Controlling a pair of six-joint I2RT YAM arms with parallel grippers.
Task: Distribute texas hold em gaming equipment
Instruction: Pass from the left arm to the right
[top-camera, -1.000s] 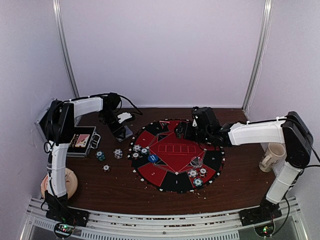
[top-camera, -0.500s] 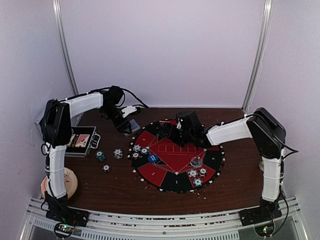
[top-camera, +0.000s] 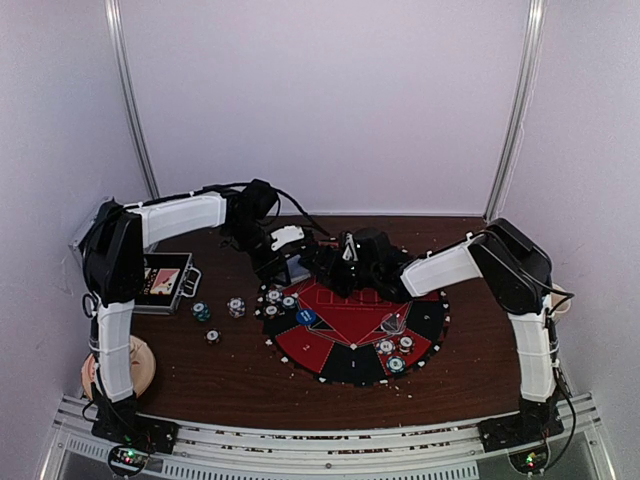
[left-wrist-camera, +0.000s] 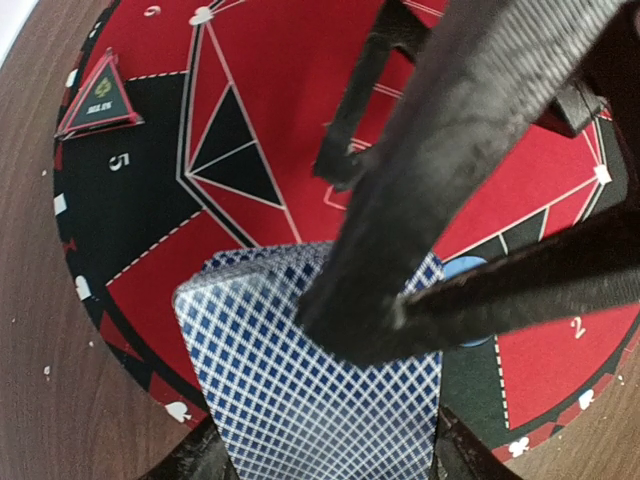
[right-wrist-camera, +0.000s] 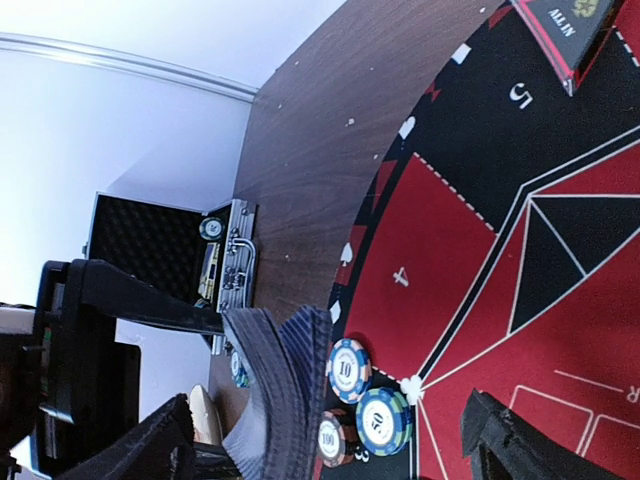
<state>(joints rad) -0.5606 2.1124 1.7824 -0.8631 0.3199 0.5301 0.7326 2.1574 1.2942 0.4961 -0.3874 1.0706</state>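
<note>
From the left wrist, the left pincer (left-wrist-camera: 325, 462) was clenched on the pack of playing cards (left-wrist-camera: 300, 400), blue criss-cross backs up, over the edge of the round mat (left-wrist-camera: 270, 60). A dark finger (left-wrist-camera: 440, 170) of the other arm lay across the top of the pack, touching it or just above it; I could not tell which. A blue button (left-wrist-camera: 462, 268) peeked out behind it. From the right wrist, the right pincer (right-wrist-camera: 328, 410) was released, its two fingers wide apart, and the pack showed edge-on between them. Three poker chips (right-wrist-camera: 350, 372) sat on the mat just beside the pack, and the open metal case (right-wrist-camera: 150, 245) stood further off on the brown worktop (right-wrist-camera: 300, 150). From the top, the tips of both arms were close together at the far left side of the mat. More chips sat in small groups on the mat, and a few loose chips (top-camera: 201, 312) lay on the worktop near the case. I think the step in hand was dealing: the left arm held out the pack so the right one could take a card. The next move would call for the right pincer to close softly on just the top card, slide it free, and lay it at a player's place on the mat. A deep pinch might drag several cards.
</note>
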